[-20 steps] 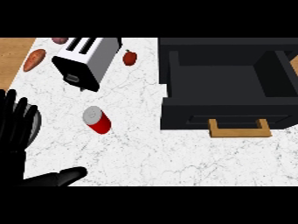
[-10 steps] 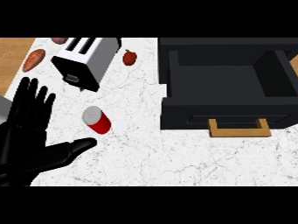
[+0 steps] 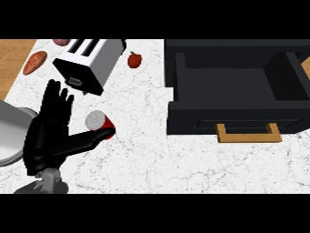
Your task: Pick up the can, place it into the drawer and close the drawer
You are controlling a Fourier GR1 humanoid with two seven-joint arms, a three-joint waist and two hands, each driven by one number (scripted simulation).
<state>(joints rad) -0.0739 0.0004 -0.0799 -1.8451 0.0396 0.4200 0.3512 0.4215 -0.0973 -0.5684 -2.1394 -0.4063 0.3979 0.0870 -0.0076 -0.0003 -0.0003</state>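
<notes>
A red can [image 3: 99, 122] with a silver top stands upright on the white marble counter [image 3: 157, 159], left of centre. My left hand [image 3: 50, 136] is beside it. The straight fingers [image 3: 57, 102] rise just left of the can, and the thumb [image 3: 93, 136] stretches under the can's near side and seems to touch it. The hand is open and not curled round the can. The black drawer [image 3: 184, 86] is pulled open at the right; its inside holds nothing and its wooden handle [image 3: 248, 133] faces me. My right hand does not show.
A black-and-white toaster [image 3: 90, 63] stands behind the can. A small red fruit [image 3: 135, 59] lies between the toaster and the drawer, and a sweet potato [image 3: 35, 62] lies on the marble counter at far left. A grey round vessel [image 3: 3, 132] sits at the left edge.
My left hand has moved up and to the right, from the lower left corner to the can. Its thumb now reaches the can's near side. The can and drawer have stayed put.
</notes>
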